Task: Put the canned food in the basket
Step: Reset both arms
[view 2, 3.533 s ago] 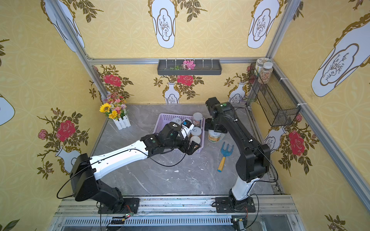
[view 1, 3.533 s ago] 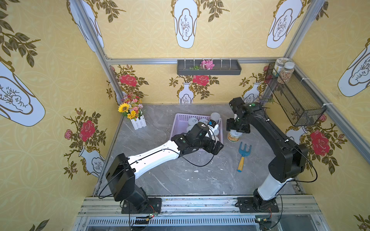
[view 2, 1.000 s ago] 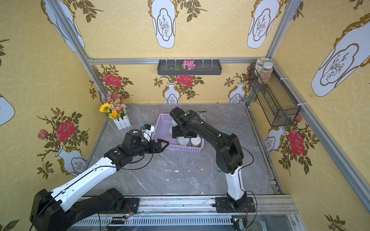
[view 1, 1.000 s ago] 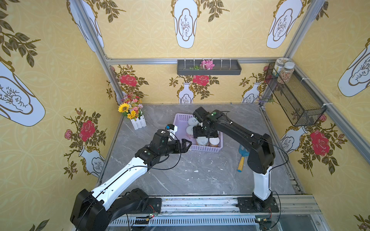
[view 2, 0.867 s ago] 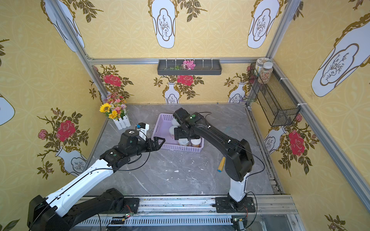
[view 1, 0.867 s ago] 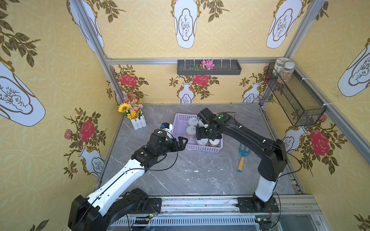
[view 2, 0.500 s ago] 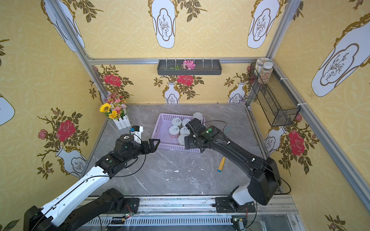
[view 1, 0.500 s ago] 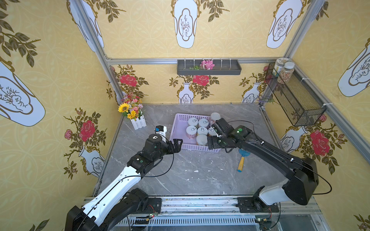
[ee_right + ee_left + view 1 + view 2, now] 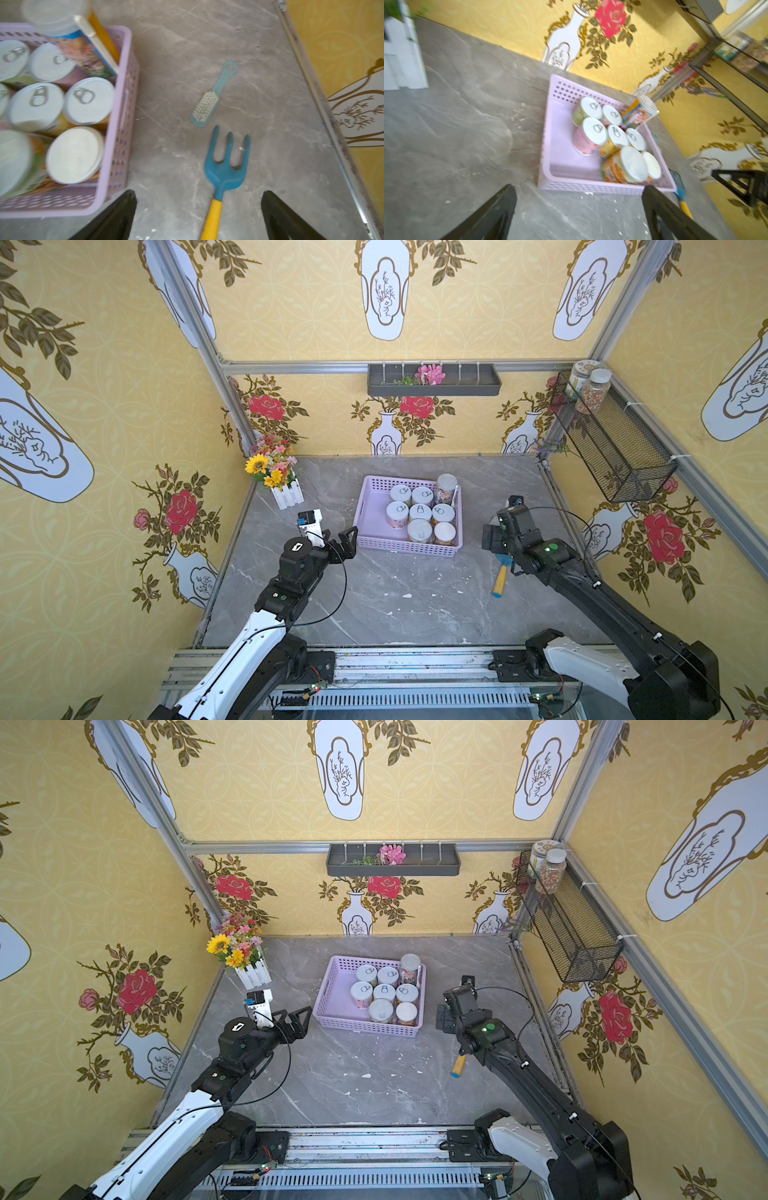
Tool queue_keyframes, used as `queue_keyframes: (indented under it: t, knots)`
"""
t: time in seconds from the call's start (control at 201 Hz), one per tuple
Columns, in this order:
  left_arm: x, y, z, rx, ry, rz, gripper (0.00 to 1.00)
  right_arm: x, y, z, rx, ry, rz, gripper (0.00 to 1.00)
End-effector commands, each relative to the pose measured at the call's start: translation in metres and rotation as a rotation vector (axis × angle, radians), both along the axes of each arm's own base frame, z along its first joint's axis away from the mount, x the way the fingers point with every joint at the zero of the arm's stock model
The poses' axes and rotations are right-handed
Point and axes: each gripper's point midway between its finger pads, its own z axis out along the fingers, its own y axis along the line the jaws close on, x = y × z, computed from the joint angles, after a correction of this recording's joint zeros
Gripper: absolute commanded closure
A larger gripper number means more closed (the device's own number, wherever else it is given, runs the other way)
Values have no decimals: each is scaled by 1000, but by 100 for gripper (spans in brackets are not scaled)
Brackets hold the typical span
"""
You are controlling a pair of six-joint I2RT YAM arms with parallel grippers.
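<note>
Grippers both stand wide open and empty. The left gripper (image 9: 338,540) hovers near the front left corner of the shallow lilac perforated plastic basket (image 9: 407,549). The right gripper (image 9: 491,537) hangs off the basket's right side, over a blue plastic garden fork with yellow handle (image 9: 225,172). Eight white-lidded printed tins (image 9: 419,512) stand inside the basket, crowded to its right half, on the grey marble-patterned tabletop (image 9: 395,601).
</note>
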Motion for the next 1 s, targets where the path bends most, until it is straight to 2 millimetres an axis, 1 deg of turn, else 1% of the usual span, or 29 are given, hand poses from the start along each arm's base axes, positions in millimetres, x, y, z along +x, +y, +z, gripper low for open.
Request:
queue_keyframes:
  t: [0.0,0.1,0.189,0.209,0.284,0.359,0.444,0.459,0.509,0.578,0.653,0.693,0.753,0.863,0.902,0.932,0.992]
  knots:
    - [12,29,16,100,-143,92,0,32,-7,23,-63,-200,88,3]
    - [17,61,3,195,-157,184,0,47,-29,7,-27,-225,63,3]
    - [18,81,-13,254,-157,236,0,57,-46,-17,-11,-194,37,3]
    - [18,83,-12,262,-174,240,0,60,-48,-22,-9,-194,40,3]
    - [18,89,-23,298,-214,249,0,65,-51,-38,-4,-192,56,3]
    - [19,94,-35,329,-229,260,0,68,-53,-46,2,-212,66,3]
    - [22,103,-53,335,-186,279,0,70,-54,-53,19,-237,75,3]
    - [23,105,-52,334,-192,291,0,70,-55,-56,31,-233,74,3]
    - [27,103,-55,351,-187,269,0,69,-57,-63,57,-242,74,3]
    - [33,104,-52,364,-206,265,0,67,-57,-63,71,-261,83,3]
    - [41,111,-58,327,-164,260,0,63,-56,-64,82,-295,83,3]
    - [44,109,-56,303,-166,240,0,62,-56,-62,87,-327,77,3]
    - [40,103,-49,271,-233,211,0,60,-57,-60,98,-377,65,3]
    - [34,107,-56,265,-249,240,0,58,-55,-69,102,-398,81,3]
    - [34,109,-58,262,-246,244,0,57,-52,-77,106,-401,93,3]
    - [35,109,-61,262,-237,245,0,59,-47,-75,113,-433,127,3]
    - [37,109,-67,261,-227,243,0,57,-42,-81,108,-368,164,3]
